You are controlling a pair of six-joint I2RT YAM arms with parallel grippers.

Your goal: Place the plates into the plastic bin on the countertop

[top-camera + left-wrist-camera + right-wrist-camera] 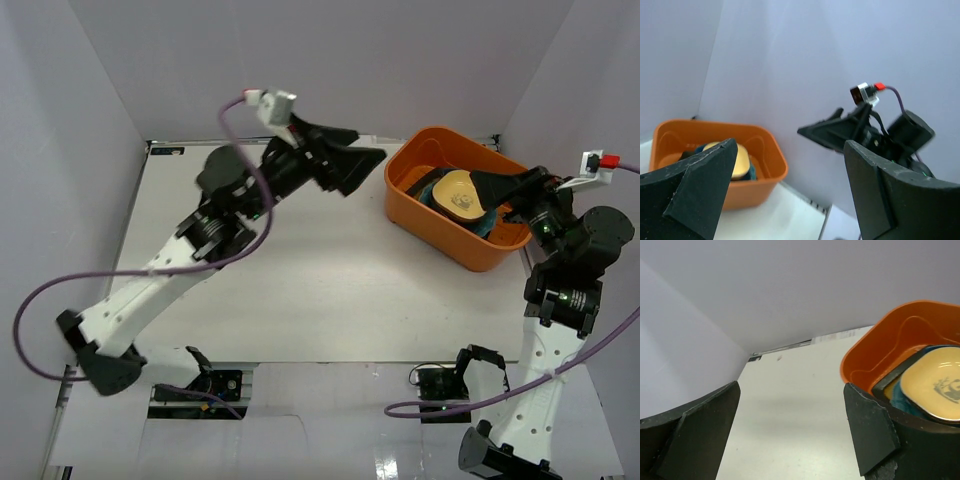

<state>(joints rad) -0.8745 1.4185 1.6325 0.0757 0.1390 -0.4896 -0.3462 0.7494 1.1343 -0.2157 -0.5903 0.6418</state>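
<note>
The orange plastic bin stands at the back right of the white countertop. Inside it a small yellow plate lies on top of teal and dark plates. The bin also shows in the left wrist view and in the right wrist view, with the yellow plate on the stack. My left gripper is open and empty, raised just left of the bin. My right gripper is open and empty, over the bin's right side.
Plain white walls close in the countertop at the back and sides. A purple cable loops from the left arm. The right arm shows in the left wrist view, beyond the bin.
</note>
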